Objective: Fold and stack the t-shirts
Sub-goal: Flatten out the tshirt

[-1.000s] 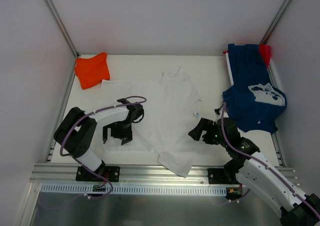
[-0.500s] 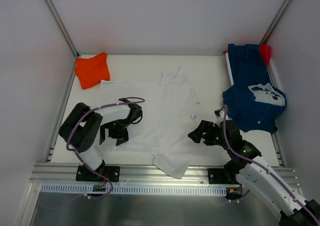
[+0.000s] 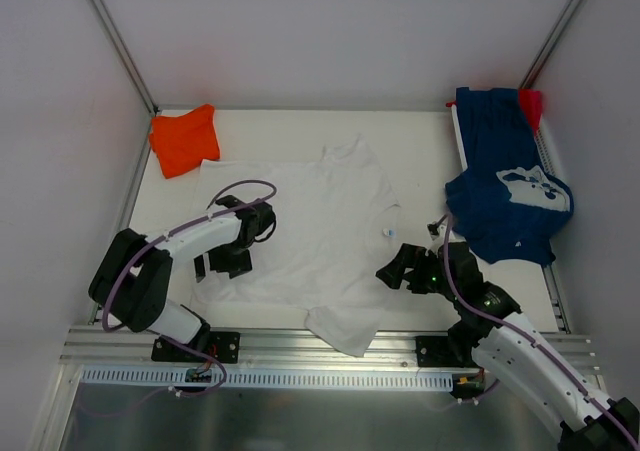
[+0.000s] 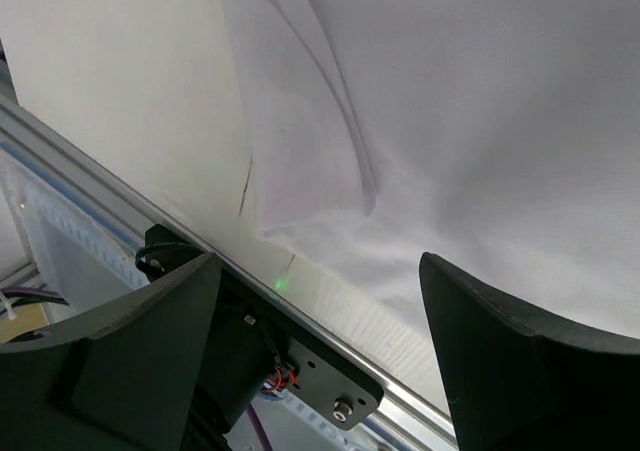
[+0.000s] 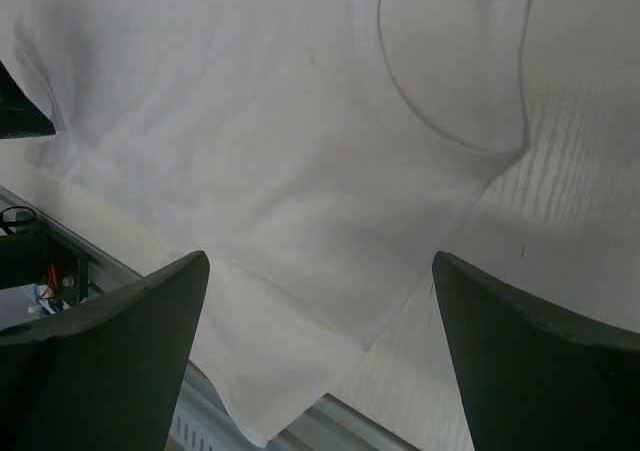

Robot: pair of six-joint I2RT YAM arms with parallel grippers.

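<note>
The white t-shirt (image 3: 320, 236) lies spread flat in the middle of the table, one sleeve hanging over the front edge; it also shows in the left wrist view (image 4: 470, 121) and the right wrist view (image 5: 250, 121). The orange t-shirt (image 3: 184, 138) lies folded at the back left. The navy t-shirt (image 3: 510, 196) with white print lies bunched at the right, a bit of the red one (image 3: 531, 103) behind it. My left gripper (image 3: 222, 264) is open above the white shirt's front left corner. My right gripper (image 3: 397, 268) is open, empty, just off the shirt's right edge.
A metal rail (image 3: 300, 343) runs along the table's front edge, with both arm bases bolted to it. White walls with metal corner posts (image 3: 115, 36) enclose the table on three sides.
My left gripper has moved left and slightly back along the white shirt's front left part. The shirt has shifted a little leftward. The right gripper has barely moved.
</note>
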